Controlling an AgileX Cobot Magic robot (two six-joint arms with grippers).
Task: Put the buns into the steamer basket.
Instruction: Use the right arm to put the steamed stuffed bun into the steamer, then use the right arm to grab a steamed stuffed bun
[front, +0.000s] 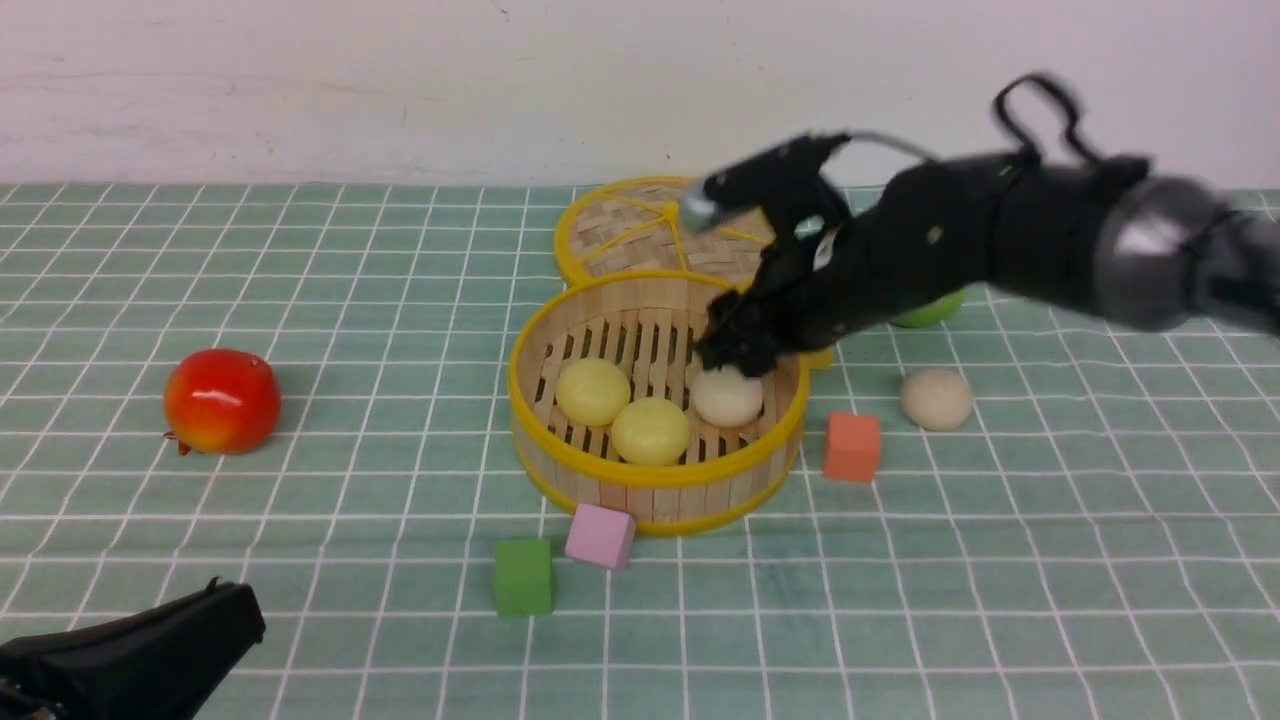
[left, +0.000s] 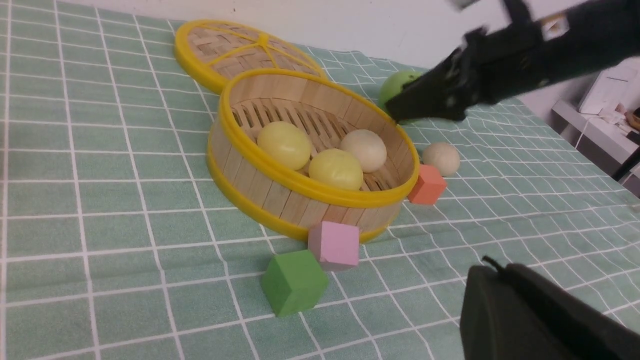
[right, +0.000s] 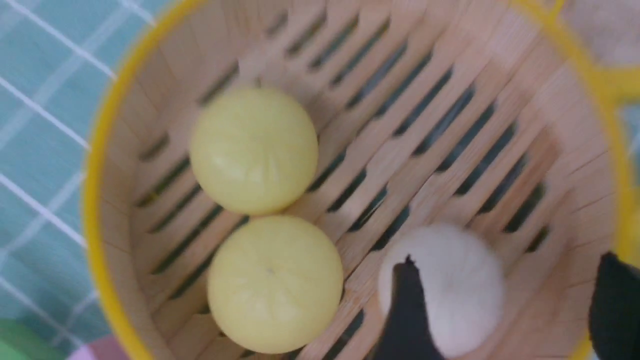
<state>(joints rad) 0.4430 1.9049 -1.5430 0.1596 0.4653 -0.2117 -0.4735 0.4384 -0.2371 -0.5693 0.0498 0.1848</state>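
Note:
The steamer basket (front: 600, 490) stands mid-table and holds two pale yellow buns (front: 593, 391) (front: 651, 430) and one beige-cream bun (front: 727, 398). A second beige-cream bun (front: 936, 399) lies on the cloth to its right. My right gripper (front: 735, 345) hovers open just above the cream bun in the basket; in the right wrist view its fingertips (right: 407, 300) stand wide apart, the bun (right: 450, 285) lying free on the slats between them. My left gripper (front: 235, 600) rests shut and empty at the near left; it also shows in the left wrist view (left: 492, 267).
The flat woven lid (front: 630, 230) lies behind the basket. A green apple (front: 930, 308) is partly hidden behind my right arm. A red fruit (front: 221, 400) sits at the left. Pink (front: 600, 536), green (front: 523, 577) and orange (front: 852, 447) cubes lie round the basket.

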